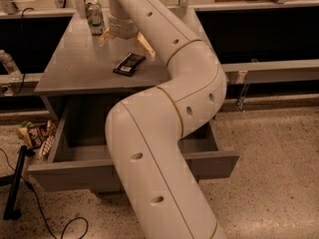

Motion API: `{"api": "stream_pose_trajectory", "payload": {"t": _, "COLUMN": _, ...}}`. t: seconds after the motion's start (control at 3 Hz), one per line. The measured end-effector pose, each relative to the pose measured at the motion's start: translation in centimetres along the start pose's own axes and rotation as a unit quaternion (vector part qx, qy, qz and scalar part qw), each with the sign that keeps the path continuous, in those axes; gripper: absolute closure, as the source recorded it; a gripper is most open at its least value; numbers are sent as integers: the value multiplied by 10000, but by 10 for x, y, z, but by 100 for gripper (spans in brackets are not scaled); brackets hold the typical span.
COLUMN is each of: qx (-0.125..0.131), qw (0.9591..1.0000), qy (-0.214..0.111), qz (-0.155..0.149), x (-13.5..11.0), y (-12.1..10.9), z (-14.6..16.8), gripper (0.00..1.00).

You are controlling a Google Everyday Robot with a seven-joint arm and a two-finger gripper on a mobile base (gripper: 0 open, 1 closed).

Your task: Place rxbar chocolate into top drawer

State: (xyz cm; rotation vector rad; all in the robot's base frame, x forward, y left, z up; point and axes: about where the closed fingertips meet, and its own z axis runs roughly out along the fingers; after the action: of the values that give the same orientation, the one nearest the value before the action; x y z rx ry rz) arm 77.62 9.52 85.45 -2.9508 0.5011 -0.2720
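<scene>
The arm (164, 133) is seen in off-white, marked by thin tan seams and dark round holes. The gripper (124, 43), held over the table top just behind the rxbar chocolate (129, 63), is shown with pale yellowish fingers (146, 47) spread apart. The bar is black with a white patch at its near end. The table (70, 68) and the top drawer (65, 177) are plain grey. A can (94, 17) is coloured green and silver. The floor (269, 178) is speckled beige, and a black cable (50, 222) is laid on it.
</scene>
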Motion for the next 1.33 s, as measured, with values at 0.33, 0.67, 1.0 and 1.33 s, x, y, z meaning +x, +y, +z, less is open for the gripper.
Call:
{"api": "stream_pose_trajectory", "payload": {"t": 0.33, "qx": -8, "qw": 10000, "qy": -61, "qz": 2, "x": -2, "y": -2, "z": 5, "gripper": 0}}
{"api": "stream_pose_trajectory", "payload": {"t": 0.67, "qx": -15, "qw": 9999, "qy": -130, "qz": 44, "x": -4, "y": -1, "z": 7, "gripper": 0}}
{"api": "stream_pose_trajectory", "payload": {"t": 1.0, "qx": -78, "qw": 9997, "qy": -208, "qz": 72, "x": -7, "y": 1, "z": 14, "gripper": 0}}
{"api": "stream_pose_trajectory", "payload": {"t": 1.33, "qx": -196, "qw": 9995, "qy": -242, "qz": 101, "x": -8, "y": 3, "z": 21, "gripper": 0}}
